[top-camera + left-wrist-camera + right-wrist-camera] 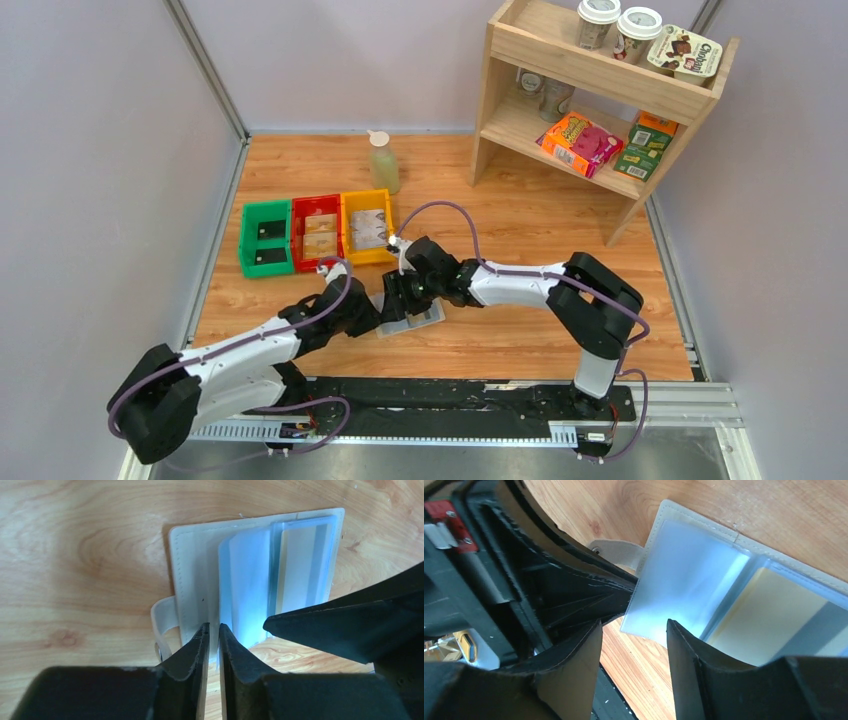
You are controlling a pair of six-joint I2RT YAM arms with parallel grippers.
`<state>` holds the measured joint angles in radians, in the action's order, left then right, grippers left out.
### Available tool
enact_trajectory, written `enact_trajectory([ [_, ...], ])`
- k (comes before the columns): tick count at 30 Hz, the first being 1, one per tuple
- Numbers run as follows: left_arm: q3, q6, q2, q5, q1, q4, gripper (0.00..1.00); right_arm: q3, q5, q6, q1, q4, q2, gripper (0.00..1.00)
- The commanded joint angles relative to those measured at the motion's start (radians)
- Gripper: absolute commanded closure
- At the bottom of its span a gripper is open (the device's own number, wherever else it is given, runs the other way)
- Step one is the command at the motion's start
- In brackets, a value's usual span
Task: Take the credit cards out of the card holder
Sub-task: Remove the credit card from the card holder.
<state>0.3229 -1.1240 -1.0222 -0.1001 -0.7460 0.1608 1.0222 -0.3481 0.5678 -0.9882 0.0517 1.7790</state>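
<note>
The card holder (418,320) lies open on the wooden table between both grippers. In the left wrist view its beige cover (192,565) and pale blue sleeves (245,580) face me, clasp tab (162,625) at the left. My left gripper (214,630) is shut on a blue sleeve's edge. My right gripper (634,630) is open, its fingertips at the edge of a lifted blue sleeve (684,580). A tan-gold credit card (764,620) sits in a sleeve beside it. My right gripper's finger (350,625) shows in the left wrist view.
A green bin (246,240), red bin (318,205) and yellow bin (367,198) stand in a row behind the holder, with cards inside. A bottle (382,162) stands behind them. A wooden shelf (600,90) with groceries is at the back right.
</note>
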Motion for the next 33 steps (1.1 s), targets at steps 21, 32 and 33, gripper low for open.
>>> enact_trajectory([
  [21,0.011,-0.027,0.291,-0.099,-0.004,0.186,0.18,0.006,0.348,-0.068,0.020,0.227,-0.121,0.32],
  [32,0.035,-0.003,0.059,-0.030,-0.004,0.060,0.43,0.036,0.347,-0.065,0.019,0.250,-0.046,0.36],
  [33,0.033,-0.008,0.047,-0.029,-0.004,0.053,0.45,0.038,0.348,-0.066,0.020,0.251,-0.044,0.36],
])
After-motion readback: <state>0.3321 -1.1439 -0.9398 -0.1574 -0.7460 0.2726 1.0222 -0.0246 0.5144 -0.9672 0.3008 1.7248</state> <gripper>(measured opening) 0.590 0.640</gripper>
